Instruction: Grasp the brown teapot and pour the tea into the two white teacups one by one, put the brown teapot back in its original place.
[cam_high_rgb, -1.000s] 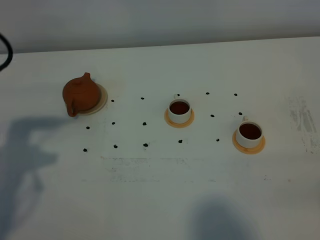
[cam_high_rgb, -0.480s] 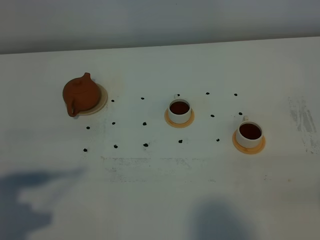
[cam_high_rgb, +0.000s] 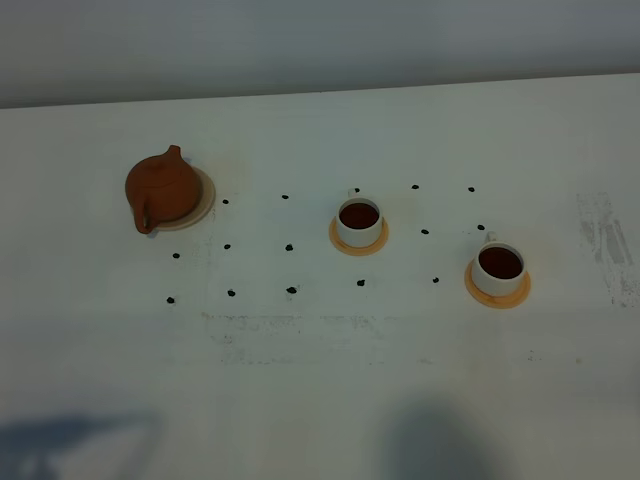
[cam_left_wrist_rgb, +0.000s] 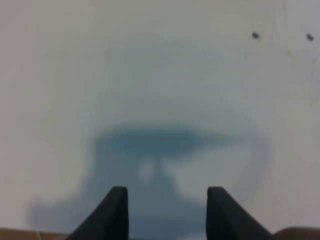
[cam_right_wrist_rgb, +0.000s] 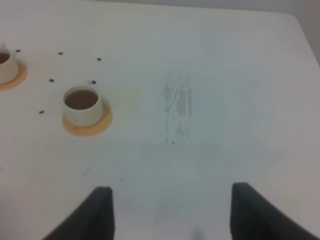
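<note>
The brown teapot (cam_high_rgb: 161, 187) sits on its cream-beige coaster (cam_high_rgb: 204, 197) at the left of the white table. Two white teacups hold dark tea, each on an orange-tan coaster: one in the middle (cam_high_rgb: 358, 221) and one further right (cam_high_rgb: 498, 268). The right cup (cam_right_wrist_rgb: 82, 105) also shows in the right wrist view, with the edge of the other cup (cam_right_wrist_rgb: 6, 65) beside it. My left gripper (cam_left_wrist_rgb: 166, 202) is open over bare table. My right gripper (cam_right_wrist_rgb: 170, 210) is open, well away from the cups. Neither gripper shows in the exterior high view.
Small black dots (cam_high_rgb: 290, 290) mark a grid on the table between teapot and cups. A scuffed grey patch (cam_high_rgb: 605, 245) lies at the far right, also seen in the right wrist view (cam_right_wrist_rgb: 178, 107). Arm shadows fall along the front edge.
The left arm's shadow has drawn back from the left middle of the table toward the front left corner. The teapot and cups have not moved.
</note>
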